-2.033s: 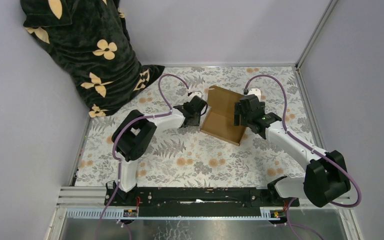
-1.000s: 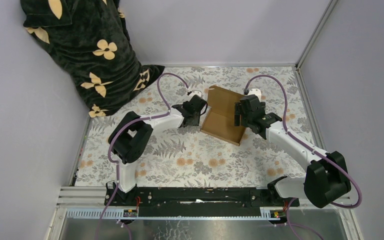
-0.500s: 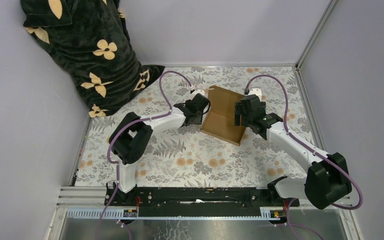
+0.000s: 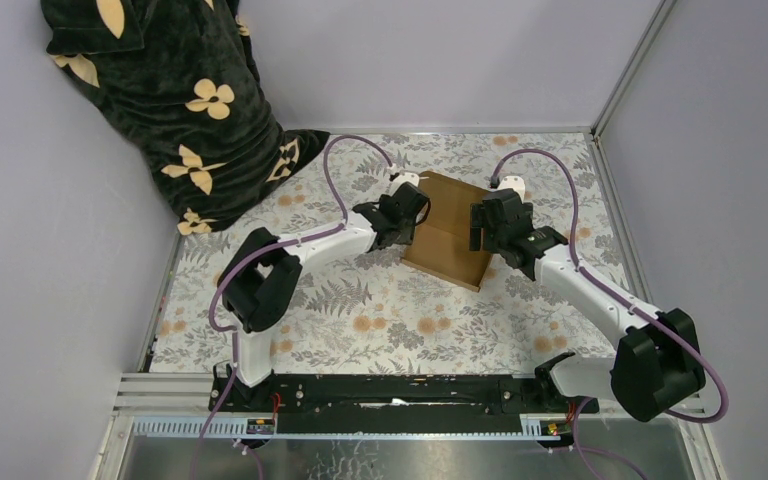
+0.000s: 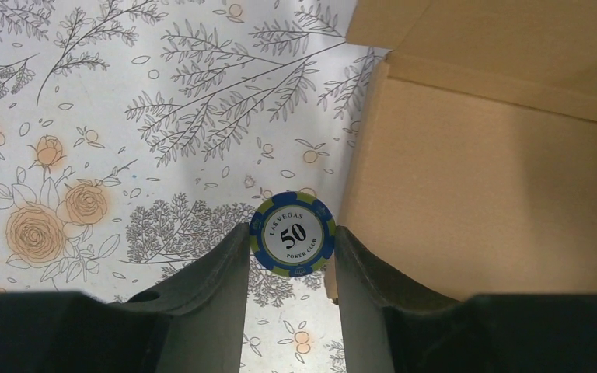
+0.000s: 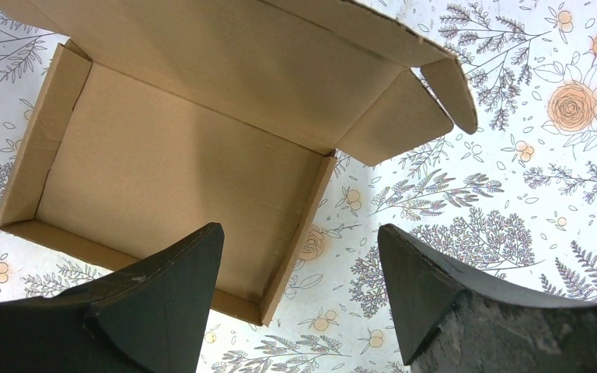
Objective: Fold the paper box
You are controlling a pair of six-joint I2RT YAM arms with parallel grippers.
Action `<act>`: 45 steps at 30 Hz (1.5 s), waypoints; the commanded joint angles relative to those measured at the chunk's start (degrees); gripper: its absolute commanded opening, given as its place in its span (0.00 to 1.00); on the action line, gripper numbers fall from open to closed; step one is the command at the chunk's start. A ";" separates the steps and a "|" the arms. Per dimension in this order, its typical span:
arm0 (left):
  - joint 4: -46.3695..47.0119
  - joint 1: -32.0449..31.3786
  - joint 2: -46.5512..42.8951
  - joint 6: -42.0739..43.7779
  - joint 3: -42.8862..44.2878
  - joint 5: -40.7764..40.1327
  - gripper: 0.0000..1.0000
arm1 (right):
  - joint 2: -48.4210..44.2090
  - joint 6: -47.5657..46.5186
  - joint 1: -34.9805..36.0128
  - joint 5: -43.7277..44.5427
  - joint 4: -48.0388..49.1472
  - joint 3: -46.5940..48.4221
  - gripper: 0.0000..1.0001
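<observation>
Left claw: clamped on a poker chip, blue rim, marked "50", pinched on edge between both fingers. From the wrist view I see the chip over the floral cloth, not over cardboard.

Paper box relative to the left claw: just beside it on its right. The box's near wall runs up alongside the right finger. I cannot tell whether finger and cardboard touch.

Right claw: jaws spread wide, nothing between them. The paper box lies ahead of and below this claw, mostly off towards its left finger. The box's right wall lines up roughly with the gap between the fingers.

Box state: shallow tray, open side up, low walls standing on three sides. Its lid panel rises from the far edge, tilted back. A side flap with a rounded tab hangs off the lid towards the right finger's side.

From overhead, the two claws flank the box, one at each side.
</observation>
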 commanded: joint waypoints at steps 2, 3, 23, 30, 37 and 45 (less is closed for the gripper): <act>-1.27 -1.70 -0.41 -0.70 3.57 -1.63 0.30 | -2.45 0.40 0.00 -0.11 -0.55 0.87 0.81; -1.50 -2.00 -0.13 -0.76 3.99 -1.64 0.30 | -2.56 0.36 -0.01 -0.02 -0.63 0.87 0.81; -2.34 -7.63 7.85 -2.75 11.73 -0.12 0.30 | -5.55 0.26 -0.02 2.28 -2.39 -0.26 0.82; -2.32 -8.47 9.16 -3.35 12.55 0.08 0.52 | -5.93 0.48 0.00 2.24 -2.73 -0.18 0.82; -2.28 -8.42 9.35 -2.53 13.59 -0.38 0.61 | -5.95 0.51 -0.01 1.93 -3.23 0.20 0.82; -2.73 -8.40 1.47 -1.10 10.13 -1.44 0.61 | -9.10 -0.08 0.00 0.06 -6.23 2.02 0.82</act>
